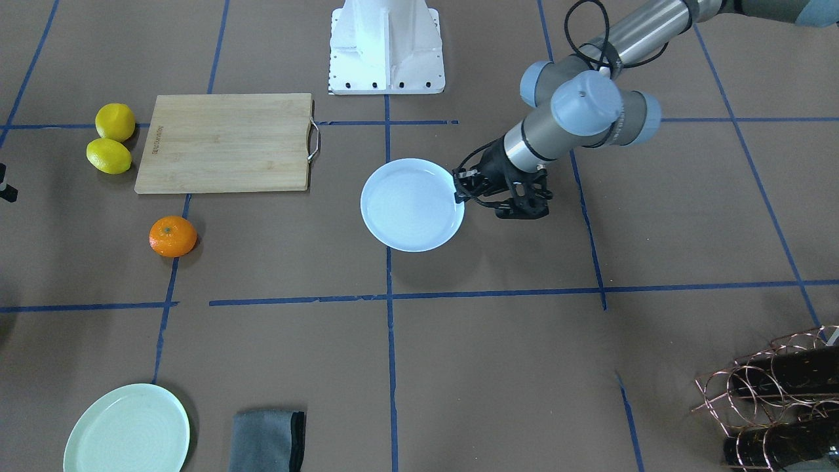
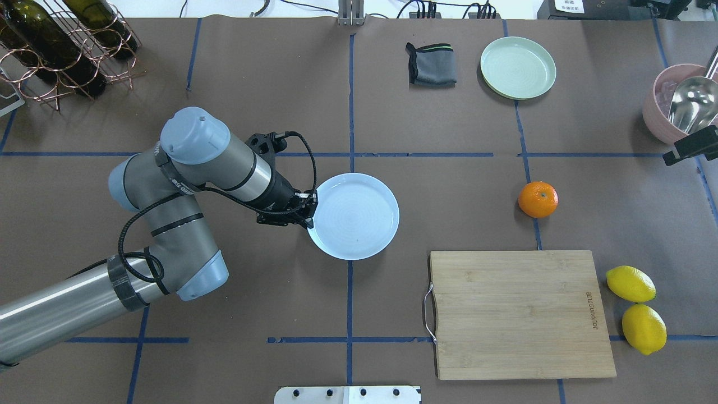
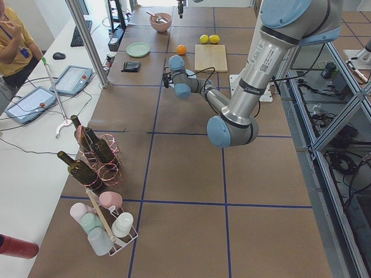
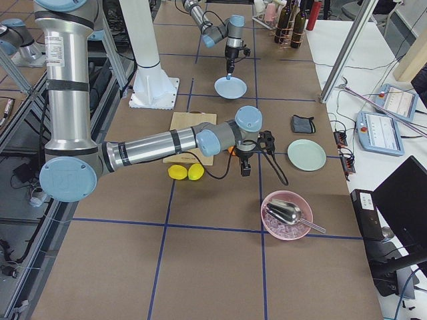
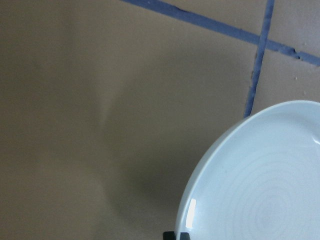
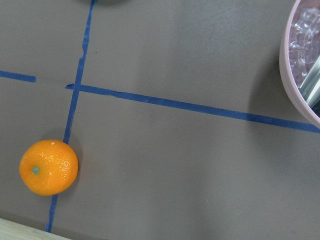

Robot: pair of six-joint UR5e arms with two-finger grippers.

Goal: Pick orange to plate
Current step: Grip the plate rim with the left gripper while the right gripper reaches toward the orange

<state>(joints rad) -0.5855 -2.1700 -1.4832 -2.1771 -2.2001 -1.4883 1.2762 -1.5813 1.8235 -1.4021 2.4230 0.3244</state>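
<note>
The orange [image 2: 538, 199] lies alone on the brown table, beyond the cutting board; it also shows as the orange [image 1: 173, 236] and the orange [image 6: 48, 167] on a blue tape line. The white plate [image 2: 354, 216] is held up near the table's middle, seen too as the plate [image 1: 411, 204] and the plate [image 5: 260, 185]. My left gripper [image 2: 308, 212] is at the plate's left rim, its dark fingertips [image 5: 176, 235] closed on the edge. My right gripper [image 2: 691, 148] hangs above the table right of the orange, only partly in view; it is wide open.
A wooden cutting board [image 2: 521, 314] lies near the robot, with two lemons [image 2: 636, 303] beside it. A mint plate [image 2: 518, 67] and grey cloth [image 2: 431, 64] sit at the far side. A pink bowl [image 2: 667, 112] holds ice and a scoop. A bottle rack [image 2: 56, 50] stands far left.
</note>
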